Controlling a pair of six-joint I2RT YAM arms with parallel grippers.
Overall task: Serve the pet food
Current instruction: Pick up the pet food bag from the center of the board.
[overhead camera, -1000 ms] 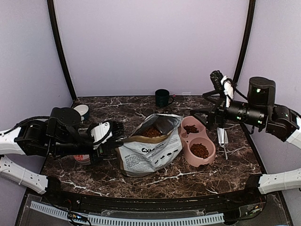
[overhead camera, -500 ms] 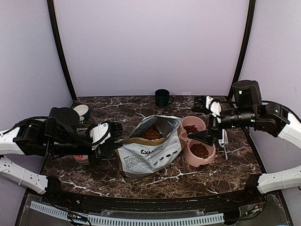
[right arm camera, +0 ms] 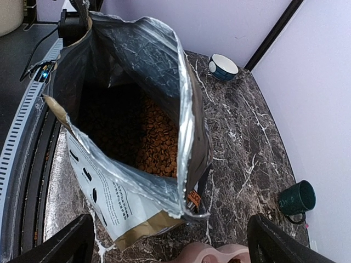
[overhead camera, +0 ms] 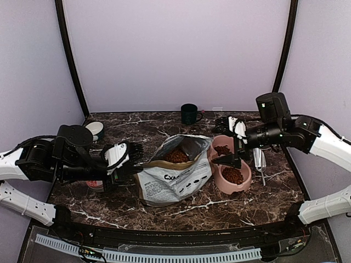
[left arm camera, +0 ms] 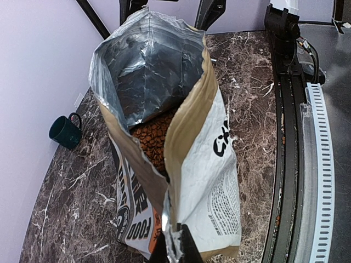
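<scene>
One nudge could spill it: left gripper [left arm camera: 174, 247] pinches the top edge of the tan-and-white paper bag [overhead camera: 176, 176], right gripper [overhead camera: 218, 141] gapes empty near its mouth, reddish-brown kibble pellets [left arm camera: 153, 139] heaped inside.

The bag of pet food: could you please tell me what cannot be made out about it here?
- Depth of pet food: every view, the bag's walls hide all but the top.
- Bag's printing: left wrist view, folds hide most letters.
- Left gripper's grip on the bag's edge: cut off by the left wrist view's bottom edge.
</scene>
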